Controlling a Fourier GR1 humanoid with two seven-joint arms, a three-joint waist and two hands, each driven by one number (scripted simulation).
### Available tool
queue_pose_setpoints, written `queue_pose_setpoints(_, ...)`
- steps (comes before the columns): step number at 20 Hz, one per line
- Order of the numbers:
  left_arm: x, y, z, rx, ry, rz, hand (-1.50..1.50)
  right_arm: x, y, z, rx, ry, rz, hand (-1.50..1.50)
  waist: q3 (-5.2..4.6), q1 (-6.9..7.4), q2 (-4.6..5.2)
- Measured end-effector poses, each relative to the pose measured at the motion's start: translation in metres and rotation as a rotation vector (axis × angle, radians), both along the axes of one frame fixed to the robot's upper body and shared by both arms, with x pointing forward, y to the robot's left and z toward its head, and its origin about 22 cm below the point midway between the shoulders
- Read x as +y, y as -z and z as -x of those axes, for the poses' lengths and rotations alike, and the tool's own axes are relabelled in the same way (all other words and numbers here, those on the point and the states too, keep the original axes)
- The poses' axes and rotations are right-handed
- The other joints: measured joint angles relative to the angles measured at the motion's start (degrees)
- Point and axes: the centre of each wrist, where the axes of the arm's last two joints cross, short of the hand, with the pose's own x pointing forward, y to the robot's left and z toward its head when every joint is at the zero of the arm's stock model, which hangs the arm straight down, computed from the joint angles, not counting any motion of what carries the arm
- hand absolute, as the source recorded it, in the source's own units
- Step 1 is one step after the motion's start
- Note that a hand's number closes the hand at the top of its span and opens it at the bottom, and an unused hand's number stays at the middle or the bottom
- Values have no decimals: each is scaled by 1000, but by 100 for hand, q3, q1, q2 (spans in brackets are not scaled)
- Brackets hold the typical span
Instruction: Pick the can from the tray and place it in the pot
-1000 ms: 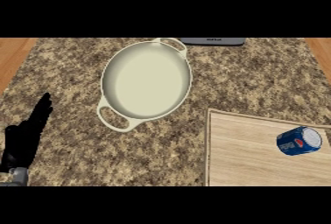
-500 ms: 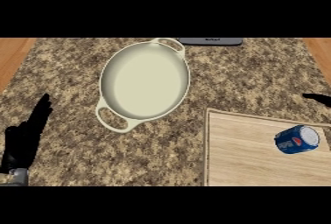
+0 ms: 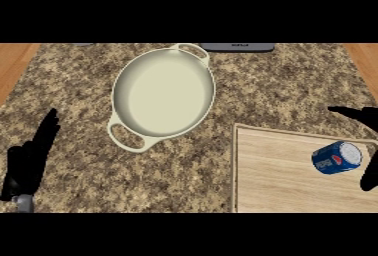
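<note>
Your bench (image 3: 280, 85) carries the cream pot (image 3: 163, 95) well left of the wooden tray (image 3: 284, 185). The blue can (image 3: 337, 158) stands upright on the tray, so it may tip as you close. Your right hand (image 3: 367, 120) brackets it, fingers spread, holding nothing. Your left hand (image 3: 31, 156) rests open at the left edge.

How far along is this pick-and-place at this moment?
Nothing is done: the blue can stands upright on the wooden tray, and the cream pot holds nothing. In hand: the right hand, open, brackets the can. Left: grasp, carry, place. The left hand rests open at the view's left edge.
</note>
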Motion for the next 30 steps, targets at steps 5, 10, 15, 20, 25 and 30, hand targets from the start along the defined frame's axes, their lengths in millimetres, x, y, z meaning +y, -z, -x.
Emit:
queue_pose_setpoints(5,9,-2,1,1,-1,-1,0,6,22,0,33,-5,19,-150,1,-21,-1)
queue_pose_setpoints(10,9,1,5,0,1,2,0,10,33,-6,53,7,40,-150,0,-21,-2)
queue_pose_setpoints(15,12,0,2,2,-1,7,0,11,49,-8,55,15,59,-150,2,-28,-1)
queue_pose_setpoints(20,10,2,2,0,-2,2,0,7,62,-13,64,15,62,-150,-7,-23,-6)
queue_pose_setpoints(25,8,6,3,1,0,6,0,8,65,-12,78,-23,61,150,-21,-34,-17)
queue_pose_setpoints(30,11,4,3,0,1,-3,0,13,73,-12,37,-83,53,150,-52,-28,-38)
